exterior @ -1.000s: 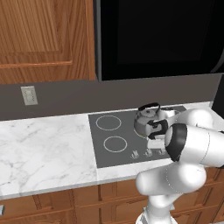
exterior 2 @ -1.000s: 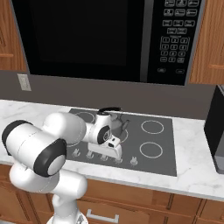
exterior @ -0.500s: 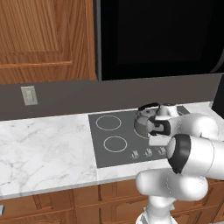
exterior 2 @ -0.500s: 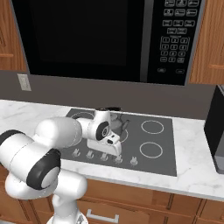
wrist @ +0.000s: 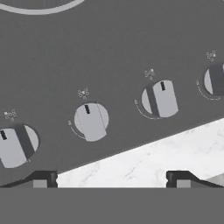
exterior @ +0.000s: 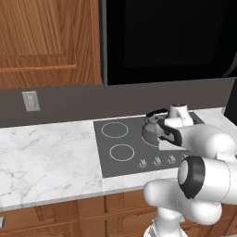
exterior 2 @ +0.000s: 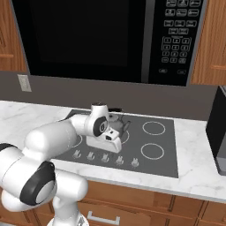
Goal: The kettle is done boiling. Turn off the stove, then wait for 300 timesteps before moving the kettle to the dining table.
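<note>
1. Left base view. The kettle [exterior: 152, 127] sits on the stove [exterior: 121, 163], on a rear burner, partly hidden behind the white arm. Just ahead of it, along the stove's front edge, runs the knob row [exterior: 157, 161]. Two ring burners left of the kettle are bare. Marble counter [exterior: 46, 157] extends left of the stove; a wall outlet [exterior: 30, 101] is on the backsplash well left of the kettle.

2. Right base view. The arm's hand hangs low over the stove, between kettle [exterior 2: 115, 120] and knob row [exterior 2: 105, 157], pointing down at the knobs. The claw [exterior 2: 106, 148] is tucked under the hand; finger spacing is hard to read here. A microwave [exterior 2: 132, 39] hangs above the stove. A dark appliance [exterior 2: 218, 132] stands at the counter's right end, well apart from the kettle.

3. Hand view. Four stove knobs in a slanted line; the second from left [wrist: 91, 121] is nearest the middle of the view. The claw [wrist: 112, 178] has its tips spread wide, released, gripping nothing, over the marble counter edge [wrist: 144, 162] just in front of the knobs.

4. Progress, as a judgement: early. No knob is gripped, and the burner is likely already turned off. Left: wait, then carry the kettle to the dining table.
</note>
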Controlling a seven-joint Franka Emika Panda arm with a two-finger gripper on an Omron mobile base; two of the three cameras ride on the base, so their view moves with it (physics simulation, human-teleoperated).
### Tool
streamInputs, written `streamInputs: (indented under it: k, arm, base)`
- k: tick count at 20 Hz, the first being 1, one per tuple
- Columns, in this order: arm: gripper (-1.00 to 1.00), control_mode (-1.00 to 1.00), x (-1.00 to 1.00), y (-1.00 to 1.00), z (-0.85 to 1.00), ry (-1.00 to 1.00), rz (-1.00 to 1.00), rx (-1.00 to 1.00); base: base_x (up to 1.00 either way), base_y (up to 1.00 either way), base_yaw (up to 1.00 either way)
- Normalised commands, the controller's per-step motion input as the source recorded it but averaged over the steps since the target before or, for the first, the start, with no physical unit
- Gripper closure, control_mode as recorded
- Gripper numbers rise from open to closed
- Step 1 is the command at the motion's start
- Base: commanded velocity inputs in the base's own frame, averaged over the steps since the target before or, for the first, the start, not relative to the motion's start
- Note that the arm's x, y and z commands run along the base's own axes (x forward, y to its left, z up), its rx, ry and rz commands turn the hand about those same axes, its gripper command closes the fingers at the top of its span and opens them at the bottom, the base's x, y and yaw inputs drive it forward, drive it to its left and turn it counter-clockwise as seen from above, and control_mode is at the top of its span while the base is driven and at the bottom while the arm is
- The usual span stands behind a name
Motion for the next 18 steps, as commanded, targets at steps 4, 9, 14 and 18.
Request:
streamInputs:
  k: [4, 9, 14, 18]
  arm:
    - [-1.0, -1.0, -0.09, 0.0, 0.31, 0.0, -0.01, -0.02]
    - [-1.0, -1.0, -0.1, 0.0, 0.27, 0.0, 0.0, 0.0]
    - [-1.0, -1.0, -0.03, 0.0, 0.32, 0.0, 0.0, 0.0]
    - [-1.0, -1.0, -0.01, 0.01, 0.35, 0.0, 0.0, -0.01]
  base:
    - [0.0, 0.0, 0.0]
    - [0.0, 0.0, 0.0]
    - [0.0, 0.0, 0.0]
    - [0.0, 0.0, 0.0]
